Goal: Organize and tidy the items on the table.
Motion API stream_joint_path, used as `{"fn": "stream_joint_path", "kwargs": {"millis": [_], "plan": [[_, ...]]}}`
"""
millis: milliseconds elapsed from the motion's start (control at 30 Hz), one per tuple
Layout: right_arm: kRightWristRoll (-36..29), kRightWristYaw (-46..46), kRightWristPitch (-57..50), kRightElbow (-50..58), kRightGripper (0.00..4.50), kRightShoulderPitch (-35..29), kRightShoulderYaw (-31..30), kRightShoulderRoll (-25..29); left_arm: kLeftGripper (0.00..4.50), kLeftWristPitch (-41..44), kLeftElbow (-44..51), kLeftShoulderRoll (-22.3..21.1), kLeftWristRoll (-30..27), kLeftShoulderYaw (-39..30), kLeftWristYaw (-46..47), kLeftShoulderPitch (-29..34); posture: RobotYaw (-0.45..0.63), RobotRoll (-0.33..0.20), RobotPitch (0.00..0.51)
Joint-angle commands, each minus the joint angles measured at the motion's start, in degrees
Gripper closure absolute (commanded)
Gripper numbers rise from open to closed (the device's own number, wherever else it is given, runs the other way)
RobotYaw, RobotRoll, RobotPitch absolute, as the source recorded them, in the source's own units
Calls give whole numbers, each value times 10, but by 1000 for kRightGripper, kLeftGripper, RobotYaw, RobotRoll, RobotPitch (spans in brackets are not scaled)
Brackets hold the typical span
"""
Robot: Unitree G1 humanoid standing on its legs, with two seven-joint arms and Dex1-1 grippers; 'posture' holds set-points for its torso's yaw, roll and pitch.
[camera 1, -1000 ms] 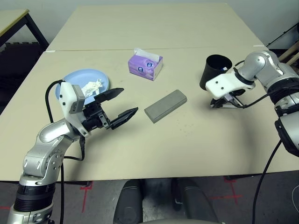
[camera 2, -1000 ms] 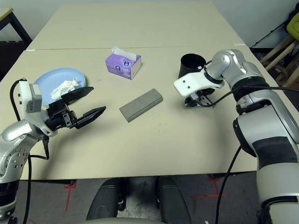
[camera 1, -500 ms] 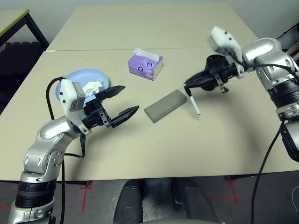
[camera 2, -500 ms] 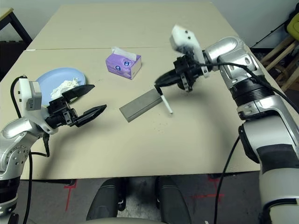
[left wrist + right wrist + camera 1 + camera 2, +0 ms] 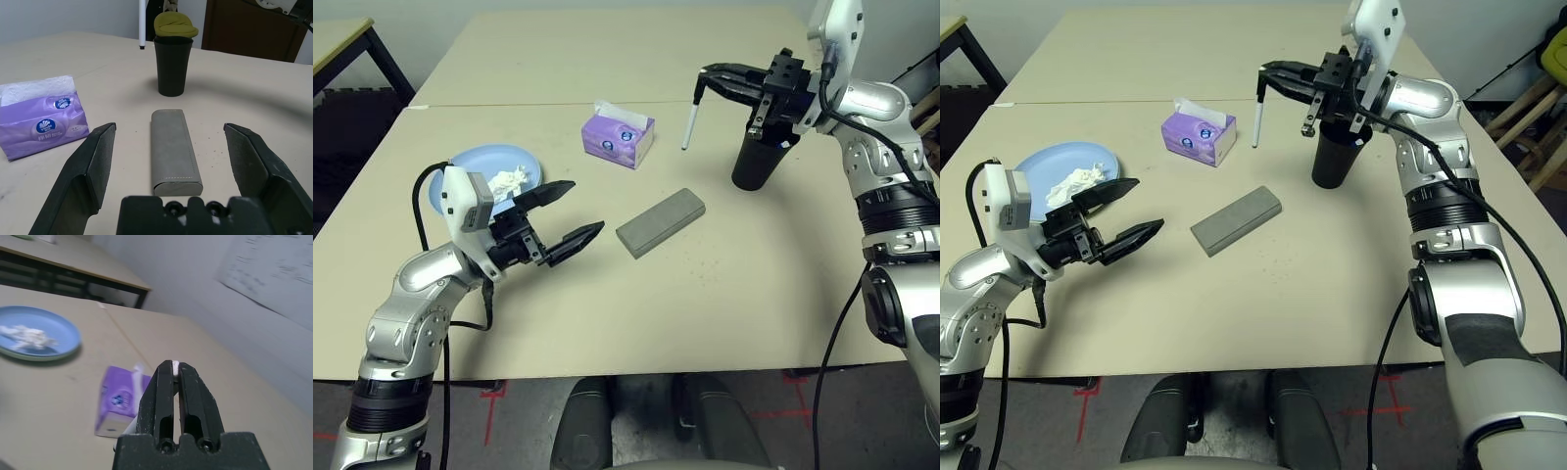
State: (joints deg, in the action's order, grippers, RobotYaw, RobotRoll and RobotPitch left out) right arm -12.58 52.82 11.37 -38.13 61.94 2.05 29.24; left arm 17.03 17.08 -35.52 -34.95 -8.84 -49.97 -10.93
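Head views: the right hand [image 5: 705, 74] is raised above the worktop [image 5: 734, 284], fingers pinched shut on the top end of a white marker [image 5: 688, 125] that hangs down from the tips, clear of the surface. The black cup [image 5: 759, 155] stands just below and behind this hand, toward its wrist. The tissue box [image 5: 619, 138] sits beyond the marker on the side away from the cup, and the grey case [image 5: 660, 222] lies lower on the worktop, nearer the robot. The left hand [image 5: 564, 217] hovers low with its fingers spread wide, holding nothing and touching nothing. The case lies just past its fingertips; the blue plate [image 5: 475, 164], with the crumpled tissue [image 5: 506, 181] on it, sits close behind its wrist.

Left wrist view: the two wide-apart fingers [image 5: 80, 183] frame the case [image 5: 172, 149], which lies lengthwise ahead between them, apart from both. The cup [image 5: 172, 66] stands farther ahead, the marker [image 5: 142, 23] hangs above the worktop beside it, and the tissue box [image 5: 41, 122] is off to one side.

Right wrist view: the fingers [image 5: 161, 396] are pressed together with the marker's white end [image 5: 174, 366] showing between the tips. Beyond them lie the tissue box [image 5: 120, 399] and, farther off, the blue plate [image 5: 44, 335] with the tissue [image 5: 27, 335].
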Motion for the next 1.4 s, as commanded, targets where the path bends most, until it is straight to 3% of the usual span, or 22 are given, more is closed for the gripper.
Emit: {"fn": "stream_joint_path", "kwargs": {"millis": [33, 500, 1000, 1100, 1400], "plan": [[25, -47, 36, -21, 4490, 0, 23, 23, 0, -5, -4, 2, 7, 5, -7, 1, 130, 0, 133], [40, -94, 57, -13, 4490, -40, 48, 85, 0, -6, -10, 5, 10, 7, -11, -4, 114, 0, 135], [43, -68, 4, 44, 4490, -114, 30, 101, 0, -6, -14, 6, 12, 7, -13, -7, 118, 0, 139], [46, -76, 0, 44, 3593, -115, 30, 97, 0, -6, -14, 6, 12, 6, -13, -7, 119, 0, 137], [55, -82, 22, 35, 190, -117, 33, 93, 0, -6, -17, 1, 11, 1, -15, -10, 120, 0, 129]]}}
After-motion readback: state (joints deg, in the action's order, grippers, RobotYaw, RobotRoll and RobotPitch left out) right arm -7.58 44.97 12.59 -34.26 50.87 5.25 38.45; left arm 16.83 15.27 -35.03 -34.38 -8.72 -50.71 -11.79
